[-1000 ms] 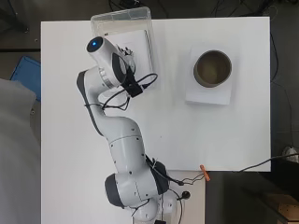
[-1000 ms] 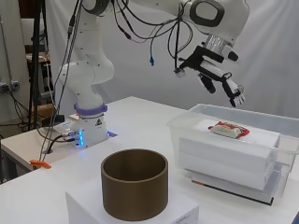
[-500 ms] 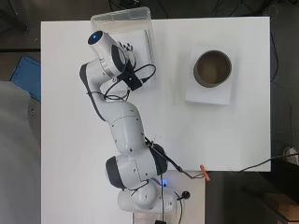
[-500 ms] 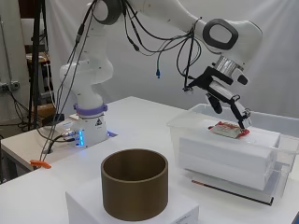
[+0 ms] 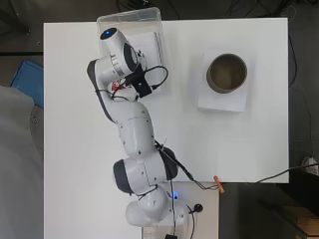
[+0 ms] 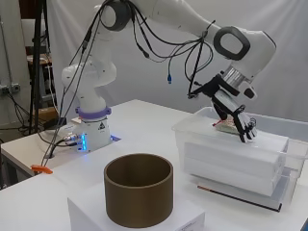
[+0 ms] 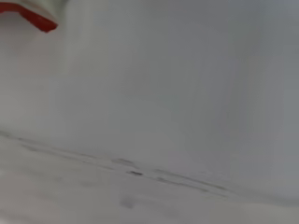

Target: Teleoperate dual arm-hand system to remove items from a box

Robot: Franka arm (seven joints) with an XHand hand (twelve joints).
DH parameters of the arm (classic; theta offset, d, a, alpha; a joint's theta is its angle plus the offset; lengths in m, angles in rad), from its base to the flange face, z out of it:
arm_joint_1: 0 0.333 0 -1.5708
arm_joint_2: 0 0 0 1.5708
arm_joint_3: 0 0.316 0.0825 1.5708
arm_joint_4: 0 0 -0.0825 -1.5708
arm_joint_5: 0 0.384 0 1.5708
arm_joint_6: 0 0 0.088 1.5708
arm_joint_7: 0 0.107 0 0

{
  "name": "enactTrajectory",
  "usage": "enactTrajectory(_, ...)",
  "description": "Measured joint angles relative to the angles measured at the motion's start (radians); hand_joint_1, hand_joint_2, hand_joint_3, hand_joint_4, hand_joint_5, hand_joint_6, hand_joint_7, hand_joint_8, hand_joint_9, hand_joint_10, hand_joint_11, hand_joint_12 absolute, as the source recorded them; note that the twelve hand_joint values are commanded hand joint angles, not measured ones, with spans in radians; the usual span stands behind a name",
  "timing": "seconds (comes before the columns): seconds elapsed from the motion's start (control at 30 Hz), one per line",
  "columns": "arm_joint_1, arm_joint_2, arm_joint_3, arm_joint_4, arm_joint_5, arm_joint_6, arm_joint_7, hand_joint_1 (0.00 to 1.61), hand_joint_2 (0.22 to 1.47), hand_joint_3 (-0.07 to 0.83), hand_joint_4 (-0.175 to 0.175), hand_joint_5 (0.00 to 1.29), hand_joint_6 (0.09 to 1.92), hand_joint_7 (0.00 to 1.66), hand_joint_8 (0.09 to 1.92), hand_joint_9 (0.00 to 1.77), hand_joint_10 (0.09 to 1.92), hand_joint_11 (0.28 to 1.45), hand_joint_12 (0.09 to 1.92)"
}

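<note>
Black-and-white robot hand point(image 6: 239, 121), fingers seemingly extended, is being held inside the clear plastic box point(image 6: 192, 132), the small red-and-white packet point(image 6: 224, 127) lying just beside its fingers.

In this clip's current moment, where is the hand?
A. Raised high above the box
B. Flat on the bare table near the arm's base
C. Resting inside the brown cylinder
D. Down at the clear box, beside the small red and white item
D: in the side view the hand reaches down into the clear box, next to the small red and white item lying on the white block inside.
</note>
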Motion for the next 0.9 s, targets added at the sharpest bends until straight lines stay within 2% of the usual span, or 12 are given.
enactTrajectory(0.03,0.002,-0.005,0.001,0.0,-0.016,-0.017,0.012,0.5,0.96,0.019,0.058,0.37,0.09,0.44,0.09,0.56,0.09,0.6,0.09)
enactTrajectory(0.07,0.004,-0.014,0.002,-0.01,-0.022,-0.016,0.023,0.61,1.0,0.019,0.058,0.45,0.09,0.56,0.09,0.68,0.09,0.66,0.09)
enactTrajectory(0.17,0.007,-0.064,-0.003,-0.095,-0.014,0.083,0.039,0.3,0.83,-0.02,0.04,0.11,0.09,0.15,0.09,0.29,0.09,0.48,0.09)
enactTrajectory(0.27,0.014,-0.09,-0.001,-0.186,-0.037,0.213,0.074,0.22,0.81,-0.003,0.032,0.01,0.09,0.07,0.09,0.2,0.09,0.42,0.09)
enactTrajectory(0.33,0.02,-0.102,0.002,-0.2,-0.068,0.224,0.098,0.24,0.82,0.004,0.027,0.0,0.09,0.06,0.09,0.2,0.09,0.42,0.09)
enactTrajectory(0.37,0.023,-0.113,0.004,-0.201,-0.085,0.212,0.111,0.28,0.87,0.009,0.046,0.13,0.09,0.2,0.09,0.32,0.09,0.45,0.09)
enactTrajectory(0.4,0.025,-0.126,0.007,-0.202,-0.1,0.193,0.122,0.47,0.97,0.032,0.087,0.35,0.09,0.43,0.09,0.55,0.09,0.57,0.09)
enactTrajectory(0.43,0.028,-0.138,0.01,-0.206,-0.112,0.175,0.134,0.69,1.07,0.034,0.11,0.49,0.11,0.56,0.09,0.69,0.1,0.66,0.09)
enactTrajectory(0.47,0.032,-0.153,0.014,-0.218,-0.128,0.162,0.153,0.73,1.13,0.029,0.109,0.52,0.11,0.6,0.09,0.72,0.09,0.68,0.09)
enactTrajectory(0.6,0.043,-0.21,0.029,-0.283,-0.18,0.272,0.226,0.47,1.05,-0.005,0.103,0.53,0.09,0.61,0.09,0.69,0.09,0.65,0.09)
enactTrajectory(0.73,0.054,-0.249,0.047,-0.313,-0.263,0.355,0.279,0.15,0.97,-0.021,0.052,0.35,0.09,0.33,0.09,0.43,0.09,0.53,0.09)
enactTrajectory(0.9,0.06,-0.289,0.052,-0.333,-0.239,0.331,0.285,0.05,0.95,-0.002,0.025,0.36,0.09,0.38,0.09,0.49,0.09,0.55,0.09)
